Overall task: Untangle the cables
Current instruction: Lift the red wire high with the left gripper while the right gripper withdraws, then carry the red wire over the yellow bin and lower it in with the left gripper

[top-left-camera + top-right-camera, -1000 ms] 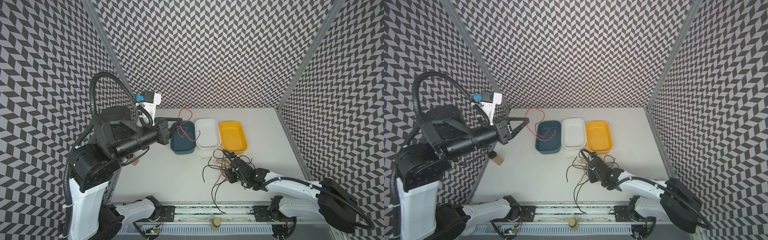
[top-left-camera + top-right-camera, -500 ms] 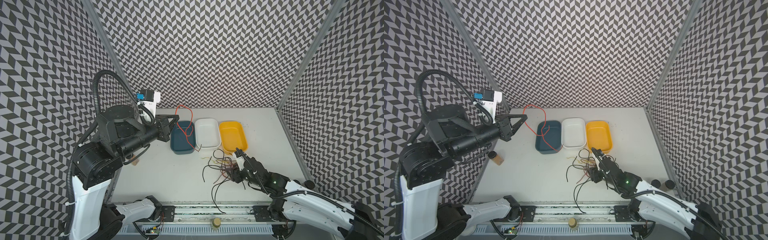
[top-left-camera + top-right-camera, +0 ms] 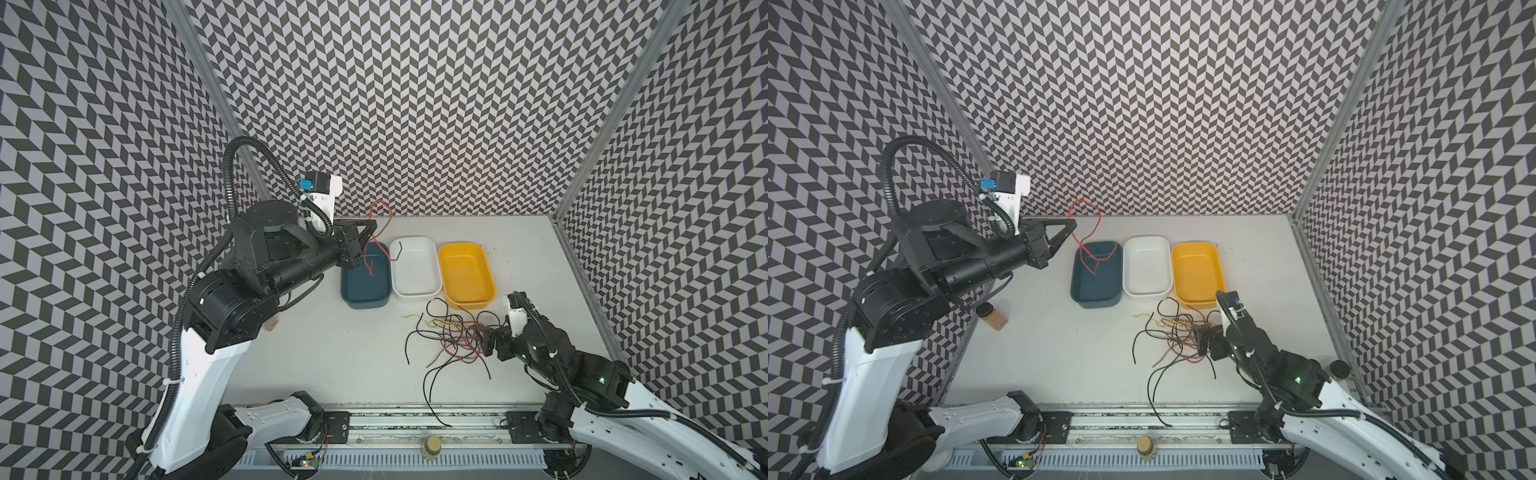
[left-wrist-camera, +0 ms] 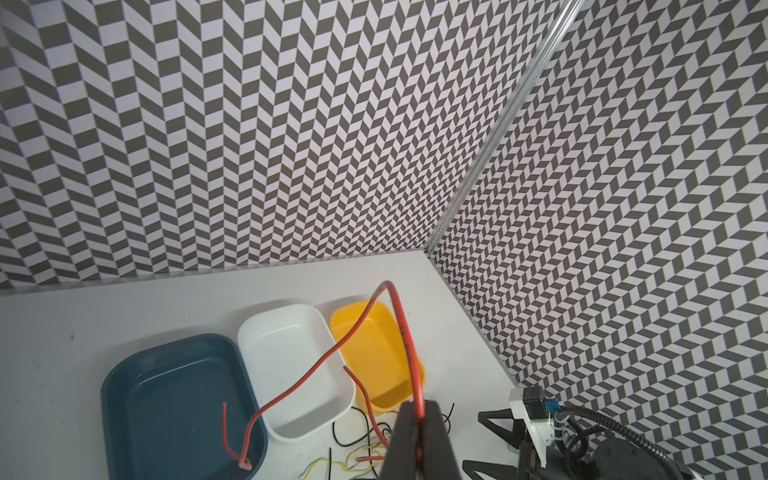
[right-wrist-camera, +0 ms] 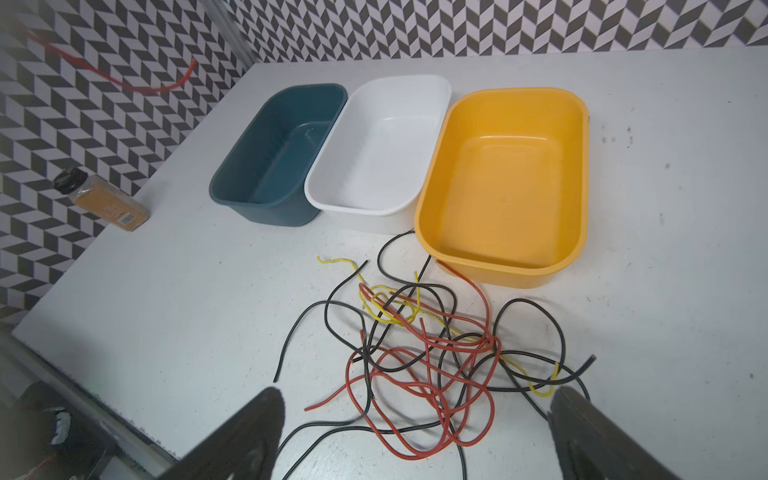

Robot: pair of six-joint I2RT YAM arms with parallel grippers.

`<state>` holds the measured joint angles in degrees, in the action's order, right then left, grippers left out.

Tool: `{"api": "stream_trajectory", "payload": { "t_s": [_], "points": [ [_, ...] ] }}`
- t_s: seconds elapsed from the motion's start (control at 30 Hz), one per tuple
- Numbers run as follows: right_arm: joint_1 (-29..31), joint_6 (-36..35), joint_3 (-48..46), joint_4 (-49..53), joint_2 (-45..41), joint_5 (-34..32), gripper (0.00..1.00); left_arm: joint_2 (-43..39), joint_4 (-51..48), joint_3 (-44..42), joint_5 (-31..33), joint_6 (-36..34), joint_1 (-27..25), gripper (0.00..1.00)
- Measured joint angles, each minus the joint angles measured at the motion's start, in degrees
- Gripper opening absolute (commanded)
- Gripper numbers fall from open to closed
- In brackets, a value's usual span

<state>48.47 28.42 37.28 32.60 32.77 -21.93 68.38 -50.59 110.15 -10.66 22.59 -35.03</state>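
Cables point(image 5: 424, 353) tangled below spread right claw point(image 5: 415, 399); raised left claw point(image 4: 419, 409) pinches red cable point(image 4: 404, 332).

White bench point(image 3: 332, 353), sparsely set.
In a row, touching: blue tray point(image 3: 363, 304), white tray point(image 3: 415, 272), yellow tray point(image 3: 465, 272); tangled cables point(image 3: 453, 338) lie just beside the yellow tray; a jar point(image 3: 992, 318) lies at the left edge.
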Motion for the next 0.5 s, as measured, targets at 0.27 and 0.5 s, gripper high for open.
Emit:
{"api": "stream_trajectory", "payload": {
  "t_s": [0.27, 0.5],
  "points": [
    [0.0, 1.0, 1.7, 7.4, -8.4, -4.2, 1.00, 9.7, 6.7, 0.4, -3.9, 0.2, -0.9, 0.00],
    [0.0, 0.9, 4.0, 12.0, -16.0, -6.3, 0.99, 19.1, 12.2, 4.1, -6.6, -0.1, -4.7, 0.00]
  ]
}}
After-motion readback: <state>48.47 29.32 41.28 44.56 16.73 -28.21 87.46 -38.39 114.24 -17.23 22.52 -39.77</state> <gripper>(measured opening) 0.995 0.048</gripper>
